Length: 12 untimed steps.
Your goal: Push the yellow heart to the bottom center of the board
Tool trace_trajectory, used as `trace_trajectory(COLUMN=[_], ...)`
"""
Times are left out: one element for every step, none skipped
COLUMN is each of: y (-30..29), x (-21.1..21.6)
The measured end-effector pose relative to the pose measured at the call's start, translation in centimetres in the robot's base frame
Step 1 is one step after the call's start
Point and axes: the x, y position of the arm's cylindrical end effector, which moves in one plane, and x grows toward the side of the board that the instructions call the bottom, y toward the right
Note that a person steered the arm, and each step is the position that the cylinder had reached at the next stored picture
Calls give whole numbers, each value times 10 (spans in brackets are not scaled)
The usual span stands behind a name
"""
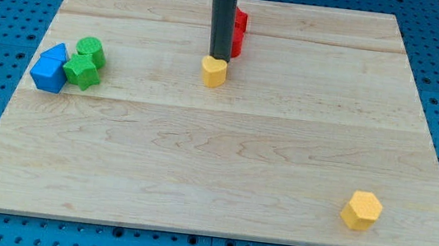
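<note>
Dark upright rod, my tip (218, 58) atop yellow heart (214, 72)

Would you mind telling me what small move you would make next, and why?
Probably a short push toward the view's bottom. My tip sits right at the top edge of the yellow heart, in the board's upper middle, and the bottom centre lies almost straight below it.

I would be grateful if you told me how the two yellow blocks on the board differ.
Place: the yellow heart sits near the view's top centre; the yellow hexagon lies at the bottom right.
Shape: the heart narrows to a point at the bottom; the hexagon has flat sides.
Company: my tip rests at the heart's top edge, with a red block behind; the hexagon stands alone.
Both share the same yellow and similar size.
</note>
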Motion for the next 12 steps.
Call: trace_trajectory(y=[-1,-12,-44,-50,-52,-6,9,36,79,99,87,83], x=[22,55,83,92,122,124,151,163,165,190,183,161])
